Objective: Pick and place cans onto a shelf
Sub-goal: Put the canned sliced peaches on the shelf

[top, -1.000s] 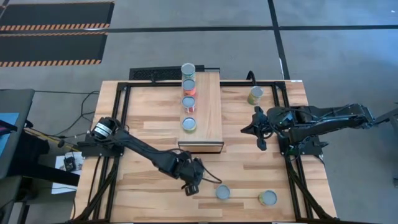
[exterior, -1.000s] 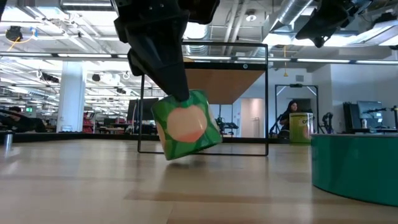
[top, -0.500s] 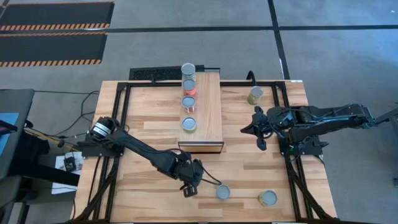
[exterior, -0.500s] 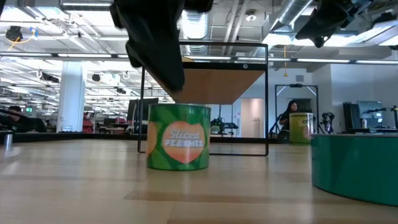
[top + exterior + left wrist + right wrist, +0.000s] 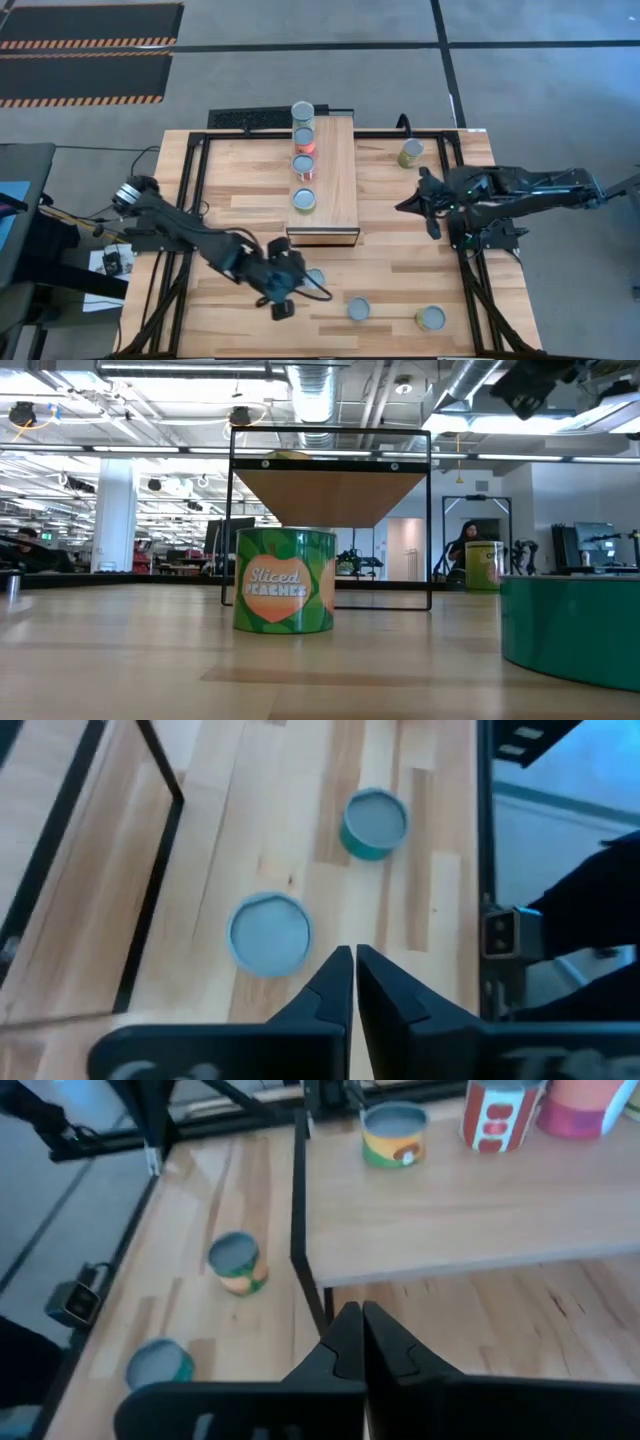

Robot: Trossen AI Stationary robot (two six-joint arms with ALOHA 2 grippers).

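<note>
The light-wood shelf (image 5: 335, 180) holds several cans in a row (image 5: 303, 165); it also shows in the right wrist view (image 5: 450, 1200). A green "Sliced Peaches" can (image 5: 285, 580) stands upright on the table in front of the shelf's near end (image 5: 314, 277). Two more cans (image 5: 358, 309) (image 5: 430, 318) stand near the near edge, and one (image 5: 410, 153) stands at the far right. My left gripper (image 5: 285, 298) (image 5: 353, 970) is shut and empty, just left of the green can. My right gripper (image 5: 405, 207) (image 5: 355, 1330) is shut and empty, right of the shelf.
A black metal frame (image 5: 190, 170) runs along the slatted tabletop's left, right and far sides. A teal can (image 5: 570, 625) fills the low view's right. Bare wood lies between the shelf and the left frame rail.
My left gripper has set the green can down from a tilt onto its base and let go. It has then gone up and slightly toward the table's left edge. The can stands upright where it was put. My right gripper has shifted a little toward the right edge.
</note>
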